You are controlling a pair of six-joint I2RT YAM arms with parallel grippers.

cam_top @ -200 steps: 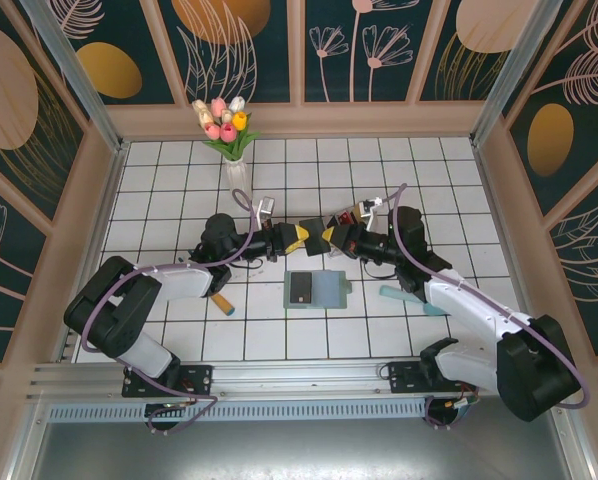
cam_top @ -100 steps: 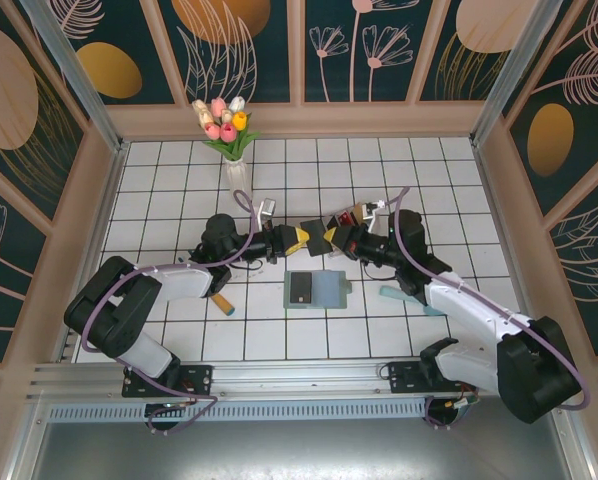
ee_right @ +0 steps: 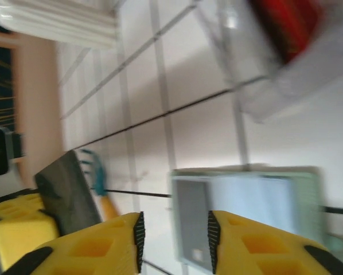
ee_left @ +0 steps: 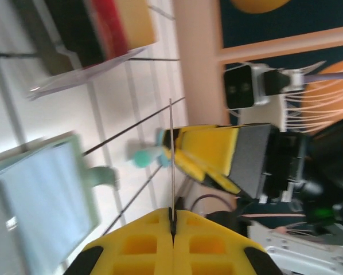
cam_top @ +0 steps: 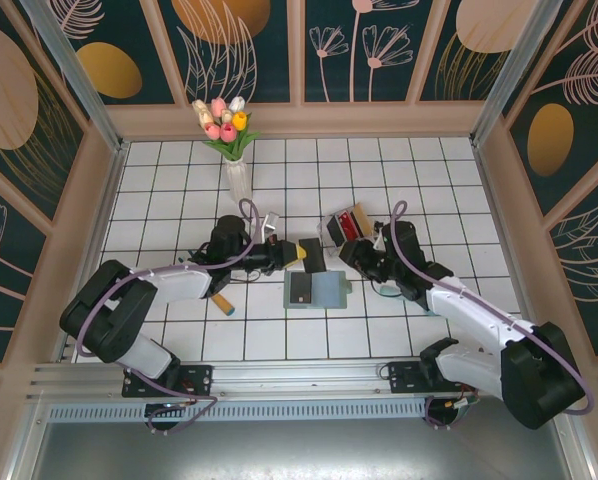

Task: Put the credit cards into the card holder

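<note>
**A:** What lies closest to the arm bases?

**B:** The flat sage grey-green bifold card holder (cam_top: 331,291), open on the white tiled surface (cam_top: 159,200). A dark rectangular card (cam_top: 301,290) rests on its left half. I can't tell whether that one is tucked into a pocket or only lying on top.

**A:** And the card being worked?

**B:** It's just beyond the holder, lifted off the tiles. The thin dark grey plastic credit card (cam_top: 314,254) is pinched at one end by the left fingers (ee_left: 137,249), which are closed flat on it. From the left wrist it reads as a hairline, edge-on.

**A:** The other arm?

**B:** The right fingers (ee_right: 97,252) stand parted with nothing between them, just beside that card and above the holder.

**A:** How will the card handle?

**B:** My guess is very light, stiff with a little spring, and slick-faced, so it could pivot or slide in a shallow pinch. I'd grip across the flat faces near one short end and leave the far edge free to lead into a pocket. The holder looks soft and light, and it may skid unless it is pinned.

**A:** Farther back?

**B:** A clear plastic box with red contents (cam_top: 347,222), then a slim vase of tulips (cam_top: 236,172), well apart.
</note>
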